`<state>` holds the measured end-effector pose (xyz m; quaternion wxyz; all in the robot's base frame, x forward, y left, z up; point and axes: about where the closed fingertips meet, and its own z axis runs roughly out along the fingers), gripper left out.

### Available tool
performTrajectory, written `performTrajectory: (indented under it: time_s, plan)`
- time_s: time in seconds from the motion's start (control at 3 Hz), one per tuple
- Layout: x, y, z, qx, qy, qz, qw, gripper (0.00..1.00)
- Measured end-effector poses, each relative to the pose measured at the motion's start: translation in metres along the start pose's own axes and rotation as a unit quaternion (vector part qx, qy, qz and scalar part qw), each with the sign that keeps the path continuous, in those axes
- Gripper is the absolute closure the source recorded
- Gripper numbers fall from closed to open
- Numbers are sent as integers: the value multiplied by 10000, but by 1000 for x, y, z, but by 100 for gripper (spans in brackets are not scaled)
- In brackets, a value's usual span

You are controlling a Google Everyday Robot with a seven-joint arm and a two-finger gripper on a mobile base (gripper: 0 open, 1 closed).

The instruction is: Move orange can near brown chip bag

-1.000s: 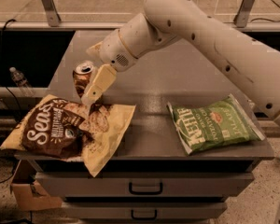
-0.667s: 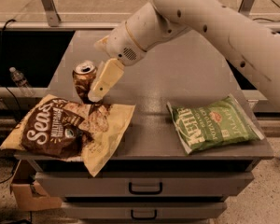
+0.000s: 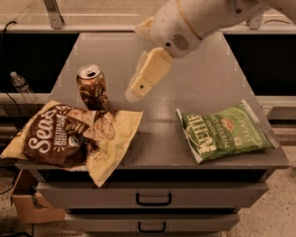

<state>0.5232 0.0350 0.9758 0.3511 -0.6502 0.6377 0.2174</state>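
Observation:
The orange can [image 3: 92, 87] stands upright on the grey table [image 3: 197, 90], left of centre. Its base touches the top edge of the brown chip bag [image 3: 71, 139], which lies flat at the table's front left corner and overhangs the edge. My gripper [image 3: 137, 89] hangs above the table just right of the can, apart from it by a small gap, and holds nothing. The white arm [image 3: 207, 9] comes down to it from the upper right.
A green chip bag [image 3: 224, 131] lies flat at the table's front right. Drawers [image 3: 153, 199] sit below the front edge. A plastic bottle [image 3: 20, 85] and a cardboard box [image 3: 32, 206] are off the table on the left.
My gripper has drawn away from the can, up and to the right. The can stays standing by the brown chip bag.

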Motion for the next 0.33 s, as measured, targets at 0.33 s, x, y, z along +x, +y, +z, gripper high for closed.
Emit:
performTrajectory:
  time_s: [0.33]
  plan:
    - [11,0,-15,141,33,104,9998,0]
